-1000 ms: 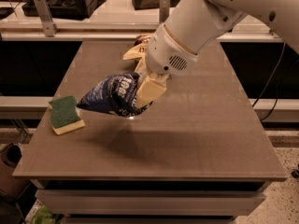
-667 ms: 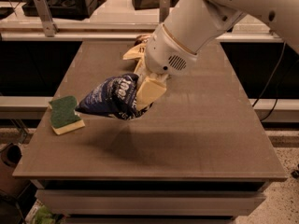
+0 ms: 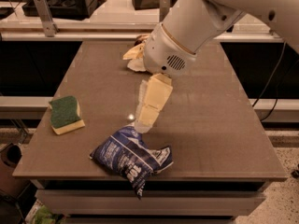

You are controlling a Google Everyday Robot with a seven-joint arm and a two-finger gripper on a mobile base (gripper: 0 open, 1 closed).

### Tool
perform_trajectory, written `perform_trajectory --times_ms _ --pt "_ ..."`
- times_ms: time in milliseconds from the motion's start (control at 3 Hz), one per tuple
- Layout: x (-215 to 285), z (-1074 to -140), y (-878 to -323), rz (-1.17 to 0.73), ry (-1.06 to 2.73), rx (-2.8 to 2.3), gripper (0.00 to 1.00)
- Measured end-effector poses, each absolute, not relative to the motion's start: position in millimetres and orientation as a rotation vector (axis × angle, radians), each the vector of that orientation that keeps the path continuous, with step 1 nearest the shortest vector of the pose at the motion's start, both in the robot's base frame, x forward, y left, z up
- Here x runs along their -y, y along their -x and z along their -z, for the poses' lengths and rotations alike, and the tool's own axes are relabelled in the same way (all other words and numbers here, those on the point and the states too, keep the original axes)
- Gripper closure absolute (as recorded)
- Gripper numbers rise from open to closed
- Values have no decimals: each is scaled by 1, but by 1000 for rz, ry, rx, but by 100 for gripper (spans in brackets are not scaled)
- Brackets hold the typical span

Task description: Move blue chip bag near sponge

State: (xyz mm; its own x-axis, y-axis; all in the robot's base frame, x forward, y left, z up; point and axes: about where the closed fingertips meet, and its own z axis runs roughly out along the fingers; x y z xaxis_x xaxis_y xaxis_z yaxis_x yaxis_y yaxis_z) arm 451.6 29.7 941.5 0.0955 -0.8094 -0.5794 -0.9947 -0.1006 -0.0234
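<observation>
The blue chip bag [image 3: 131,157] is a crumpled dark-blue foil bag with white lettering. It lies on the brown table [image 3: 210,125] near the front edge, with one corner hanging over the edge. The gripper [image 3: 142,124] points down from the big white arm and its open tip is in the air above the bag. The sponge [image 3: 65,114], green on top with a pale yellow base, lies at the table's left edge, about a hand's width to the left of the bag and a little further back.
A yellow-and-brown chip bag [image 3: 134,55] lies at the back of the table, partly hidden behind the arm's white wrist housing [image 3: 170,55]. A counter with dark equipment [image 3: 65,3] runs behind the table. Cables hang at the right.
The arm has barely moved, but its gripper has opened. The blue chip bag, held in the air beside the sponge before, now rests on the table near the front.
</observation>
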Motion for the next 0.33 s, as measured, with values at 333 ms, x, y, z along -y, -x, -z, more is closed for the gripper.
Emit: perform_trajectory --times_ms 333 --pt "-30 -941 -452 -606 1969 -1766 0"
